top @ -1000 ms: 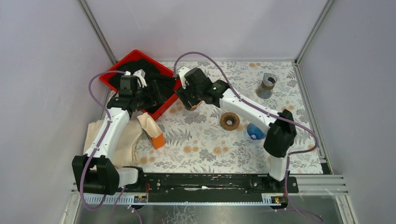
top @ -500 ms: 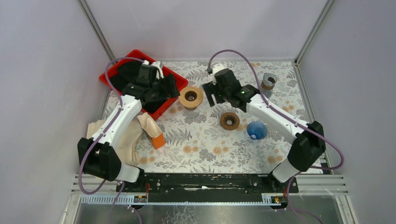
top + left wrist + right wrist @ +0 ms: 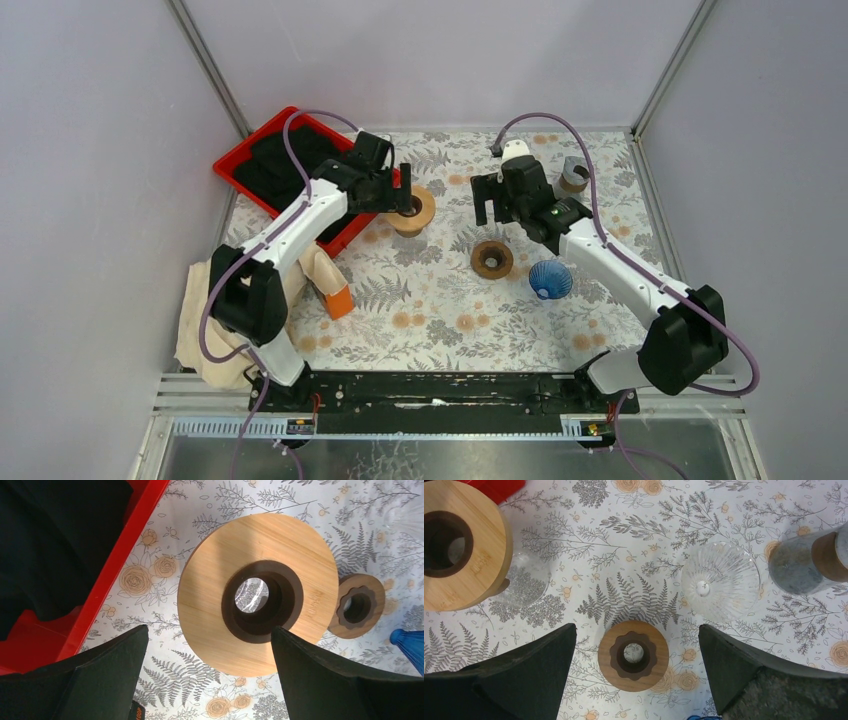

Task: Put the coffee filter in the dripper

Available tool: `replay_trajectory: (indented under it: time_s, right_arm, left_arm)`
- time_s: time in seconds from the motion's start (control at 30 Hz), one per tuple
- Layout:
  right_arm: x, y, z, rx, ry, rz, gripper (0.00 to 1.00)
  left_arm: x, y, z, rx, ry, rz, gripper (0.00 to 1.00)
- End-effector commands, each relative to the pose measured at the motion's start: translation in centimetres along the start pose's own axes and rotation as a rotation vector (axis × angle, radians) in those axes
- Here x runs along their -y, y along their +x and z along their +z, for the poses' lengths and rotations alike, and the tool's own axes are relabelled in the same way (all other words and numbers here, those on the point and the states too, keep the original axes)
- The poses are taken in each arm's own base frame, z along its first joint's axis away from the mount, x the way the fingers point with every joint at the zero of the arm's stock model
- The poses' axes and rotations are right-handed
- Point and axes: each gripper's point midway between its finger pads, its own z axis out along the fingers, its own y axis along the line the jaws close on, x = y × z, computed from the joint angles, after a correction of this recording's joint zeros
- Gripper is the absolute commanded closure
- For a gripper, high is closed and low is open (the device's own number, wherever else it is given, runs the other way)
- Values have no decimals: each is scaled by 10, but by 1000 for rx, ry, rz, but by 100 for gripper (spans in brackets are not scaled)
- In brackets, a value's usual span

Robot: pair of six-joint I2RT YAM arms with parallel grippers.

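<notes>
A tan paper piece (image 3: 316, 264) with an orange end, apparently the coffee filter, lies left of centre beside the left arm. A blue ribbed dripper (image 3: 550, 279) sits at the right. A clear ribbed glass dripper (image 3: 721, 580) stands on the mat. A large wooden ring (image 3: 257, 592) rests on glass near the red tray. My left gripper (image 3: 209, 630) hangs open just above that ring, holding nothing. My right gripper (image 3: 636, 627) is open and empty above a small wooden ring (image 3: 633, 655). In the top view the left gripper (image 3: 400, 195) and right gripper (image 3: 490, 212) are well apart.
A red tray (image 3: 235, 165) with black cloth in it sits at the back left. A grey container with a cork band (image 3: 575, 180) stands at the back right. A beige cloth (image 3: 200, 320) lies at the mat's left edge. Enclosure walls border the mat.
The right gripper left its place above the large wooden ring, opened wide and moved right over the small ring. The left arm swung from the red tray to above the large ring.
</notes>
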Motion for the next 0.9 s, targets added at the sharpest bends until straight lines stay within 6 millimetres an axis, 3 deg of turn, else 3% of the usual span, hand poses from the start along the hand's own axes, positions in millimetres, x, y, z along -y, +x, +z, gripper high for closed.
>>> replay_trajectory:
  time_s: [0.0, 0.37, 0.63, 0.87]
  right_arm:
    - [7, -26, -7, 106, 20, 48, 1]
    - [8, -23, -5, 103, 17, 46, 1]
    - [10, -25, -4, 103, 22, 50, 1]
    - [24, -26, -1, 88, 53, 86, 1]
  left_arm:
    - [-8, -7, 2, 10, -77, 35, 0]
    - [-21, 7, 16, -45, -147, 58, 0]
    - [-20, 9, 11, -43, -143, 68, 0]
    - [-13, -2, -4, 1, -110, 59, 0]
